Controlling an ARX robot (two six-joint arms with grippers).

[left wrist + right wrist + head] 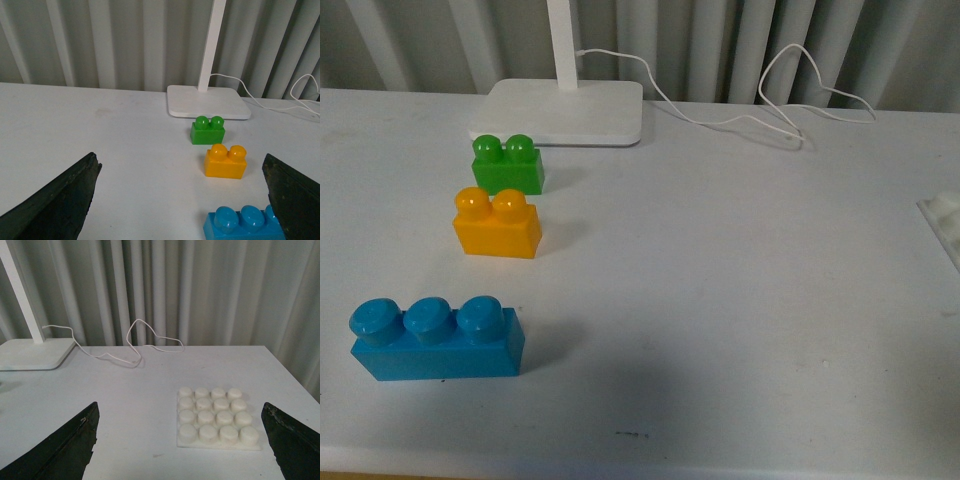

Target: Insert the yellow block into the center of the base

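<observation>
A white counter (720, 300) seen from the robot's body camera, with neither arm in the shot. The yellow block (498, 225), a small two-stud brick, stands upright at about 9 o'clock in this view, alone and free on all sides. A green brick (507, 165) sits near it at its 12 o'clock, and a longer blue brick (435, 338) lies at its 7 o'clock. None of the three touch. A flat white lamp base (568, 110) is at 11 o'clock, with a thin white cable (760, 118) trailing toward 1 o'clock.

The base (945, 222) shows only as a white corner at the 3 o'clock edge, well apart from the yellow block. The right wrist camera shows it whole (217, 417): a square studded plate lying flat, all sixteen studs bare.

The left hand (180, 158) is spread wide and holds nothing. Its wrist camera shows the yellow block (225, 161) ahead of its dark fingers (65, 200), not between them. The right hand (180, 407) is also spread wide and empty, facing the base.

As a judgement, no part of the task is done. The block has not been grasped, and nothing sits on the base. What is left is to close on the block, carry it across the counter toward 3 o'clock, and press it onto the base's middle studs.
</observation>
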